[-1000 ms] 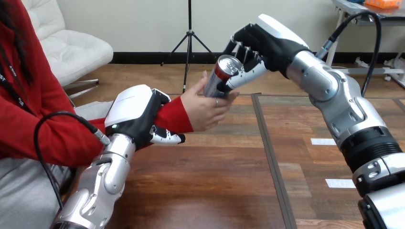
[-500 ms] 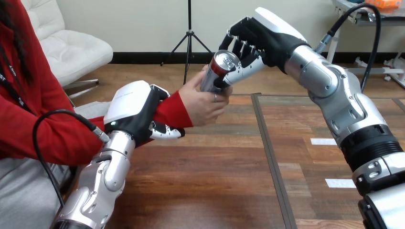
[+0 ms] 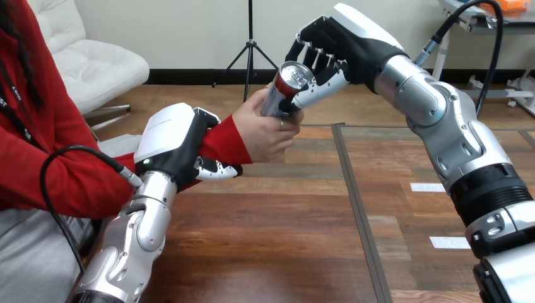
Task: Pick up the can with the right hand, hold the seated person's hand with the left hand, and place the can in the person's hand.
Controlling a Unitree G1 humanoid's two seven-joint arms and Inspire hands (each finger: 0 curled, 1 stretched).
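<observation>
Nearest you, over the counter's (image 3: 284,240) left edge, the left robot hand (image 3: 173,142) is curled round the person's wrist (image 3: 224,142), so that step looks done. Farther off, above the far edge, the one can (image 3: 282,91) sits in the one person's hand (image 3: 262,132). The right robot hand (image 3: 328,50) has its fingers wrapped round the can's top, so only the release seems left.

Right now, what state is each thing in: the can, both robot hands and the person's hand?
can: tilted, lifted above the table, held at both ends.
right hand: fingers and thumb curled round the can's upper part.
left hand: fingers curled round the person's red-sleeved wrist.
person's hand: raised off the table, closed round the can's lower part.
</observation>
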